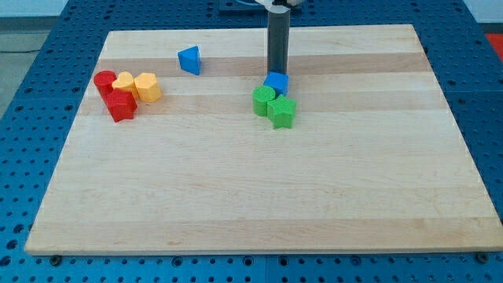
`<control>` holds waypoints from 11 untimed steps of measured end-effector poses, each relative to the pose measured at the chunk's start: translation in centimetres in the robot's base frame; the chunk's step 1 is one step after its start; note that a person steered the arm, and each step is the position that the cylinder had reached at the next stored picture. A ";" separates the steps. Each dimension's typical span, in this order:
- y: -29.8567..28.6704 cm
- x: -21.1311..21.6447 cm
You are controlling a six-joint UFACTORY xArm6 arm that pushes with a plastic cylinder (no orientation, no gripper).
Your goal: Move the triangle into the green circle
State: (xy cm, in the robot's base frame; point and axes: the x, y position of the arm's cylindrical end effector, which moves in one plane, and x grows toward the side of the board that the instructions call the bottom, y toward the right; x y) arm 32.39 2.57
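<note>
A blue triangle block [189, 60] lies near the view's top, left of centre, on the wooden board [259, 196]. A green round block [264, 101] sits near the middle top, touching a green star block [282, 112] on its right and a blue cube [277, 82] just above it. My tip [277, 71] is at the blue cube's top edge, touching or nearly touching it. The tip is well to the right of the blue triangle.
A cluster lies at the view's left: a red round block [104, 81], a red star-like block [121, 105], a yellow heart-like block [125, 82] and a yellow hexagon-like block [147, 86]. The board rests on a blue perforated table [31, 118].
</note>
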 end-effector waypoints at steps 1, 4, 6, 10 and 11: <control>-0.5 -3.9; -13.6 -10.2; -16.8 -2.8; -9.0 3.0; -7.2 3.3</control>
